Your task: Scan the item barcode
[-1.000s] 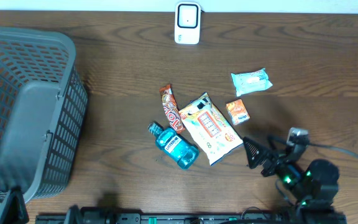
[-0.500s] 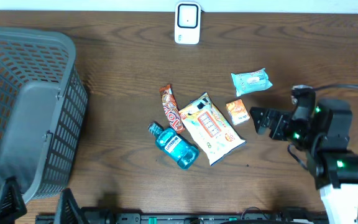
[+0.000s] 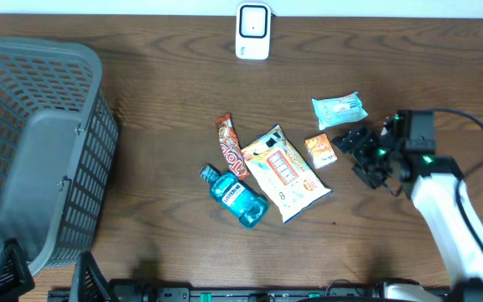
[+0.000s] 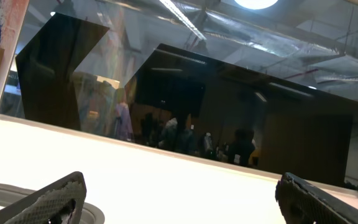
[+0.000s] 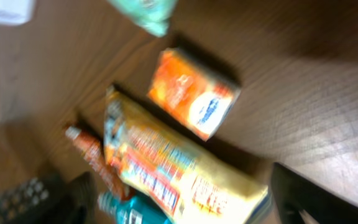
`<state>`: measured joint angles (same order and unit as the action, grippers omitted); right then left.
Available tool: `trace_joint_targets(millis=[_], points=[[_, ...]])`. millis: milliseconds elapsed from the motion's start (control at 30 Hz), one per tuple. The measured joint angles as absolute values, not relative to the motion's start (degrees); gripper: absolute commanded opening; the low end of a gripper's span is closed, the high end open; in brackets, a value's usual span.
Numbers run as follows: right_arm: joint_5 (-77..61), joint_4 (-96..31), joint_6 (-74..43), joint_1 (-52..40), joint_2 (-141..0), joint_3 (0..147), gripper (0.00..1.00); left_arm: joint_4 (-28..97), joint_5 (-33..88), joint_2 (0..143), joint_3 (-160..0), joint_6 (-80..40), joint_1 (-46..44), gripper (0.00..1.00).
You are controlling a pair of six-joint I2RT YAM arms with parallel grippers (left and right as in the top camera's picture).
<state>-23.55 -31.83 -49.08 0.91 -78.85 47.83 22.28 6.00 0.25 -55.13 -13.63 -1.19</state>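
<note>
Items (image 3: 320, 151) (image 3: 339, 110) (image 3: 285, 174) (image 3: 231, 145) (image 3: 238, 198): five, loose | scanner (image 3: 252, 31): one | basket (image 3: 99, 168): one, grey

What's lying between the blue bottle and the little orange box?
A yellow snack bag lies between the blue bottle and the orange box, clearest in the overhead view.

count on the table (image 3: 158, 84): 5 loose items, 1 of each kind.
- 1 blue mouthwash bottle (image 3: 236, 197)
- 1 red-brown candy bar (image 3: 231, 146)
- 1 yellow snack bag (image 3: 285, 172)
- 1 small orange box (image 3: 320, 151)
- 1 teal wrapped packet (image 3: 339, 109)

other things: 1 white scanner (image 3: 252, 31), 1 grey mesh basket (image 3: 99, 159). that makes 7 objects overhead. the right wrist view is blurred but catches all 5 items, again one each.
</note>
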Motion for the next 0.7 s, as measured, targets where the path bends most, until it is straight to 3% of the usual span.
trace_joint_targets(millis=[200, 267, 433, 500, 567, 600, 667, 700], points=[[-26.2, -21.4, -54.1, 0.9, -93.1, 47.8, 0.66, 22.3, 6.0, 0.3, -55.1, -13.6, -1.2, 0.98], [-26.6, -20.1, -54.7, 0.9, -95.2, 47.8, 0.69, 22.3, 6.0, 0.3, -55.1, -13.6, -1.2, 0.98], [-28.3, -15.5, -56.0, -0.1, -98.9, 48.0, 0.64, 22.3, 6.0, 0.3, -55.1, -13.6, -1.2, 0.98], [-28.6, -14.8, -56.6, -1.1, -99.7, 48.2, 0.54, 22.3, 6.0, 0.3, -55.1, -13.6, -1.2, 0.98], [-28.6, -14.5, -57.4, -2.2, -100.7, 48.6, 0.31, 22.3, 6.0, 0.3, -55.1, -13.6, -1.2, 0.98], [-28.4, -14.3, -58.0, -2.7, -101.4, 48.8, 0.15, 22.3, 6.0, 0.3, -55.1, -13.6, -1.2, 0.98], [-28.1, -14.2, -58.5, -3.7, -102.5, 49.0, 0.01, 22.3, 6.0, 0.3, -55.1, -13.6, -1.2, 0.98], [-28.3, -14.1, -58.6, -3.9, -102.9, 49.2, 0.01, 22.3, 6.0, 0.3, -55.1, -13.6, -1.2, 0.98]])
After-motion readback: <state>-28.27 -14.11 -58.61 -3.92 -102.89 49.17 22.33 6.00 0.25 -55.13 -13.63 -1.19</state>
